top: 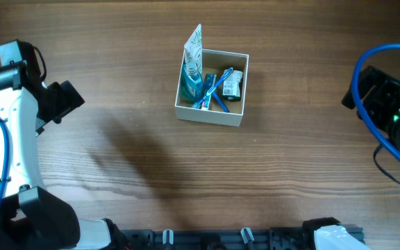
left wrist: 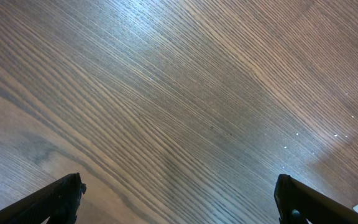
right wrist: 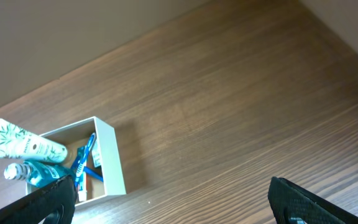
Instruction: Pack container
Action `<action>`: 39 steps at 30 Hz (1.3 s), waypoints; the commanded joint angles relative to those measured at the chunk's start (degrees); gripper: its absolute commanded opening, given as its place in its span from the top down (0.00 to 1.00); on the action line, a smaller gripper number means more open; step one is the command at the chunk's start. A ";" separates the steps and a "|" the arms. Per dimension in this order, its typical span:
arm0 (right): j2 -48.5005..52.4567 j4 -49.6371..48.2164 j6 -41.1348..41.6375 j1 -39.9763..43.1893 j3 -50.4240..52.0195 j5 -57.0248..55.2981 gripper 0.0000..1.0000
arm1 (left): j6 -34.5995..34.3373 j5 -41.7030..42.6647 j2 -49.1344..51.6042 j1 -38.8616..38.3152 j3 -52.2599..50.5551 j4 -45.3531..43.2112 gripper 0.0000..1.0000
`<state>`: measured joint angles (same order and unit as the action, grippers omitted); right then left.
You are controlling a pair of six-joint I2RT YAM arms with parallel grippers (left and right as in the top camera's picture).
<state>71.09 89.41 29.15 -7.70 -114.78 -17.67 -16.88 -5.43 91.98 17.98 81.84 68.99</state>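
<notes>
Close in, the left wrist camera shows the left jaws standing wide apart with nothing between them, only brown wood-grain worktop point(left wrist: 179, 93) below, its fine streaks running on a diagonal and catching a soft sheen. The right jaws are likewise spread and empty, looking across the worktop towards the container point(right wrist: 114, 163). Seen from overhead, the left arm point(top: 5, 139) and the right arm point(top: 394, 104) stand at opposite edges, both well apart from the container point(top: 207, 114), which sits out past the middle of the worktop. It is a square open box with thin white outer walls and a tan cardboard lining. Inside are a translucent blue bottle point(top: 191, 83), a blue toothbrush point(top: 210, 90) lying slantwise and a small dark packet point(top: 232, 85). A white squeeze tube point(top: 194, 45) printed with green leaves leans out over the far left corner, flat crimped end uppermost. No loose item shows on the worktop in any view, so the packing looks finished or nearly so. At most the tube might want seating lower.
</notes>
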 commanded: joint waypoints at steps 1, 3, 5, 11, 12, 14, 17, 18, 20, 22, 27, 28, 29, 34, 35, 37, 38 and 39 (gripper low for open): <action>0.83 -0.09 1.01 -0.15 0.04 3.19 0.00 | -0.50 0.46 0.07 0.31 -0.22 -0.04 0.00; 0.92 0.17 0.87 -0.15 0.04 3.63 0.00 | -0.50 0.46 0.07 0.28 -0.22 -0.04 0.00; 1.05 0.33 0.52 -0.15 0.04 3.61 0.00 | -0.50 0.46 0.07 0.31 -0.22 -0.04 0.00; 1.01 0.44 -0.68 -0.15 0.07 3.78 0.00 | -0.50 0.46 0.07 0.31 -0.22 -0.04 0.00; 1.07 0.39 -0.70 -0.15 0.15 3.80 0.00 | -0.50 0.46 0.07 0.28 -0.22 -0.07 0.00; 1.16 -0.20 -1.09 -0.15 1.31 3.78 0.00 | -0.50 0.46 0.07 0.31 -0.22 -0.04 0.00; 0.46 -3.63 -5.01 -0.15 5.44 3.78 0.00 | -0.50 0.46 0.07 0.31 -0.22 -0.04 0.00; 0.09 -5.20 -6.12 -0.15 6.99 3.76 0.00 | -0.50 0.46 0.07 0.31 -0.22 -0.04 0.00; -2.03 -11.43 -9.25 -0.15 12.96 3.26 0.00 | -0.50 0.46 0.07 0.31 -0.22 -0.07 0.00; -4.76 -16.52 -9.86 -0.15 18.16 2.51 0.00 | -0.50 0.46 0.07 0.31 -0.22 -0.07 0.00; -16.50 -33.73 -10.01 -0.13 36.24 0.50 0.00 | -0.50 0.46 0.07 0.31 -0.22 -0.07 0.00; -18.99 -37.31 -11.08 -0.13 40.00 0.28 0.00 | -0.50 0.46 0.07 0.31 -0.22 -0.07 0.00; -22.34 -42.49 -13.66 -0.13 45.20 0.33 0.00 | -0.50 0.46 0.07 0.31 -0.22 -0.04 0.00; -29.44 -55.12 -22.10 -0.13 58.77 1.03 0.00 | -0.50 0.46 0.07 0.31 -0.22 -0.04 0.00; -31.15 -59.06 -23.30 -0.13 62.71 1.03 0.00 | -0.50 0.46 0.07 0.31 -0.22 -0.04 0.00; -33.55 -65.29 -23.39 -0.13 68.57 1.11 0.00 | -0.50 0.46 0.07 0.31 -0.22 -0.04 0.00; -34.88 -69.20 -23.39 -0.13 72.04 1.42 0.00 | -0.50 0.46 0.07 0.31 -0.22 -0.04 0.00; -36.04 -72.98 -23.39 -0.13 75.30 1.60 0.00 | -0.50 0.48 0.07 0.31 -0.22 -0.04 0.00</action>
<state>38.48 23.18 9.15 -7.70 -48.12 -15.70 -16.88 -5.45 91.98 17.98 81.84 69.01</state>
